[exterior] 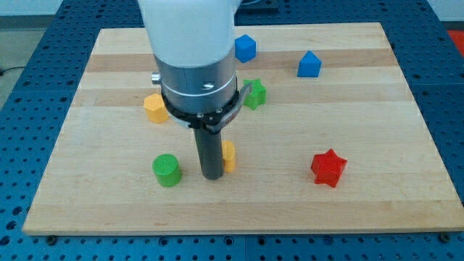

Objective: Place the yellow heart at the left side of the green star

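Observation:
The yellow heart (229,156) lies just right of my rod, mostly hidden behind it; only a sliver shows. My tip (212,176) rests on the board, touching or nearly touching the heart's left side. The green star (254,93) lies above the heart toward the view's top, partly hidden by the arm's body. The heart is below and slightly left of the star, well apart from it.
A green cylinder (167,170) lies left of my tip. A yellow hexagonal block (155,108) lies at the left of the arm. A blue cube (245,48) and a blue block (309,64) lie near the top. A red star (328,167) lies at the right.

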### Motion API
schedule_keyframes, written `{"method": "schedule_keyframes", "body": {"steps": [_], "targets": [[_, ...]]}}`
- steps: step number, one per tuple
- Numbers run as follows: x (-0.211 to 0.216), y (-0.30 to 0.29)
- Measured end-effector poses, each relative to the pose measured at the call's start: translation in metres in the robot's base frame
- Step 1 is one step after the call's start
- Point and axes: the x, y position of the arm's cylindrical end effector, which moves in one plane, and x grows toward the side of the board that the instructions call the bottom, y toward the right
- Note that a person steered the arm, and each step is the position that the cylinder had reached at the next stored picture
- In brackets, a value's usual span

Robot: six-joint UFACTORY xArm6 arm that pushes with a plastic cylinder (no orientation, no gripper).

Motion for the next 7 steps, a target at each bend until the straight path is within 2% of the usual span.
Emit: {"method": "schedule_keyframes", "body": {"steps": [1, 2, 3, 4, 5, 6, 7], "targets": [[-0.009, -0.008], [-0.009, 0.011], [-0.004, 0.059], [-0.008, 0.076], [-0.017, 0.022], [-0.034, 0.004], [-0.042, 0.019]]}}
